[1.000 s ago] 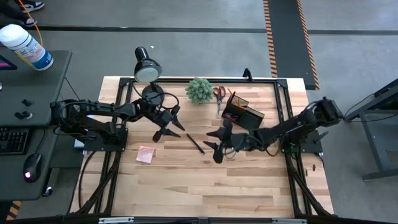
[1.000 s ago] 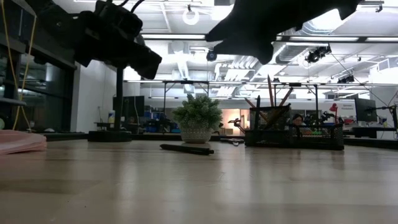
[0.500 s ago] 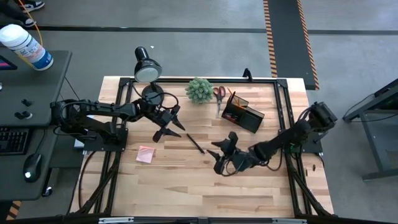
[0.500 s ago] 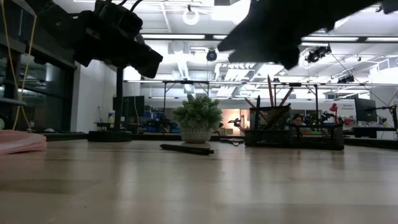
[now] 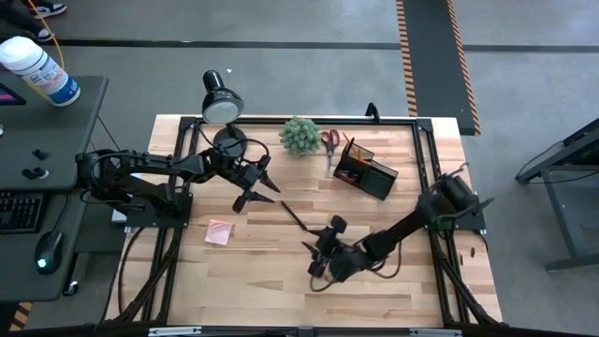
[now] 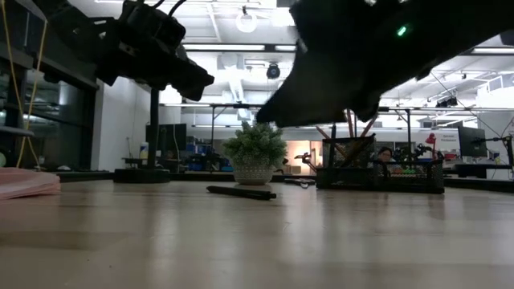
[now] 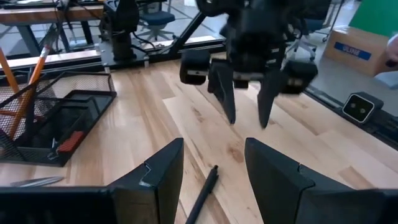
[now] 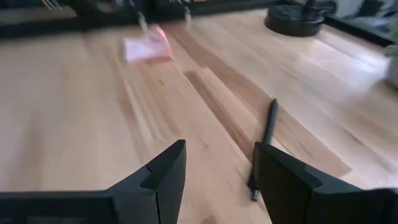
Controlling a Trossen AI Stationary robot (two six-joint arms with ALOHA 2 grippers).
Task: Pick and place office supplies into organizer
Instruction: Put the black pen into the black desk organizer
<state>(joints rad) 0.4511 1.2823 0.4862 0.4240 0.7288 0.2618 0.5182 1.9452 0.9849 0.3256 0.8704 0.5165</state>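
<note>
A black pen [image 5: 293, 217] lies flat on the table's middle, also seen in the low view [image 6: 241, 192]. The pink sticky-note pad [image 5: 220, 231] lies flat toward the left. Red-handled scissors [image 5: 329, 145] lie beside the black mesh organizer [image 5: 367, 171], which holds orange pencils [image 7: 28, 81]. My left gripper [image 5: 255, 190] hovers open, left of the pen's far end; the pen [image 7: 205, 193] shows between its fingers, untouched. My right gripper [image 5: 314, 259] hovers open on the near side of the pen, with the pen [image 8: 264, 146] ahead of it.
A green plant ball [image 5: 299, 136] and a black desk lamp [image 5: 222, 108] stand along the far edge. Black frame rails [image 5: 426, 168] run along the table's sides. Bare wood [image 5: 281, 290] stretches across the near half of the table.
My right gripper has swung away from the organizer toward the table's near edge and a little left, past the pen's near end, staying open and above the wood. The pen, pad and scissors have not moved.
</note>
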